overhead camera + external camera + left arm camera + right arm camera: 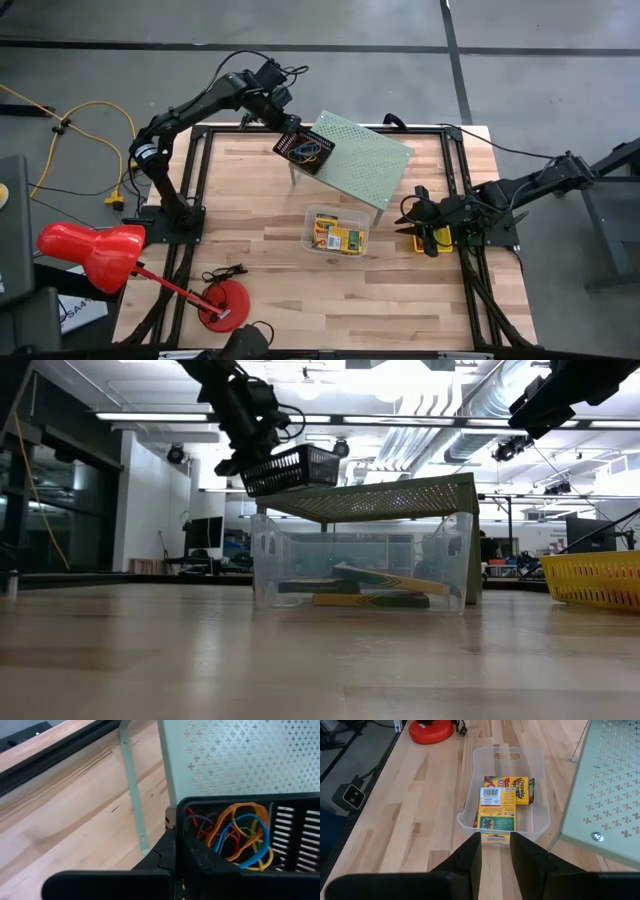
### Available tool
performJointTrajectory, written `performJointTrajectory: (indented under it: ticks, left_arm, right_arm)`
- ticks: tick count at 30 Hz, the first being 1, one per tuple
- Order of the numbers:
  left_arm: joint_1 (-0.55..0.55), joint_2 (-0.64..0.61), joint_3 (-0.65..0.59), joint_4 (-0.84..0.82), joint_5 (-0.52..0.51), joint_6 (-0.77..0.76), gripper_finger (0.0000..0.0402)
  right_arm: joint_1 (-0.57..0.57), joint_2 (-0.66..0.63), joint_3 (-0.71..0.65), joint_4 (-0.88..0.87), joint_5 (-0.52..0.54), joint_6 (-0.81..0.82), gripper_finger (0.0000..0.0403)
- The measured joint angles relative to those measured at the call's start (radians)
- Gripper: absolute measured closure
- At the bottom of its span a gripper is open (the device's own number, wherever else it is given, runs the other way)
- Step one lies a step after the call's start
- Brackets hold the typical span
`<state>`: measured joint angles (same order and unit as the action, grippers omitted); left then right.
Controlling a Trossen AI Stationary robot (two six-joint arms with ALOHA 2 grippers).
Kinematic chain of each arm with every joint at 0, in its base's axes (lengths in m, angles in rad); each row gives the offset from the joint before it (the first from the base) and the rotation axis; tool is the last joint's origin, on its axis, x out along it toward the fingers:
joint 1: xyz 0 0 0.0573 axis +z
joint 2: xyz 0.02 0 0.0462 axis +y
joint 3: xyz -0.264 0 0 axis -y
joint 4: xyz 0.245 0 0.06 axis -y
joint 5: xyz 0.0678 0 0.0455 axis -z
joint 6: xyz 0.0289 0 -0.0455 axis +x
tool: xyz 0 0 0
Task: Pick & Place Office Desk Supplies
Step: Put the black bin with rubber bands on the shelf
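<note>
The left gripper (pixel 283 125), clenched on the mesh tray (pixel 305 150), holds it above the shelf's (pixel 365 160) far-left corner.

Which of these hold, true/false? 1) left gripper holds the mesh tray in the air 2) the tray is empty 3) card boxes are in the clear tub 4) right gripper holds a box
1) True: left gripper is shut on the mesh tray, lifted at the edge of the green shelf.
2) False: rubber bands lie in it.
3) True: card boxes lie in the clear tub.
4) False: right gripper holds nothing.
</note>
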<state>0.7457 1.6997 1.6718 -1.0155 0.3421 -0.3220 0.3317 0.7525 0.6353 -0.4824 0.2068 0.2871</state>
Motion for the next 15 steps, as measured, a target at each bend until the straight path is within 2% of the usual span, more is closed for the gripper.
performJointTrajectory:
  ticks: [15]
  left_arm:
    - [-0.067, -0.001, 0.004, 0.049, 0.004, -0.062, 0.0401]
  right_arm:
    - [0.0, 0.0, 0.0, 0.0, 0.0, -0.003, 0.0312]
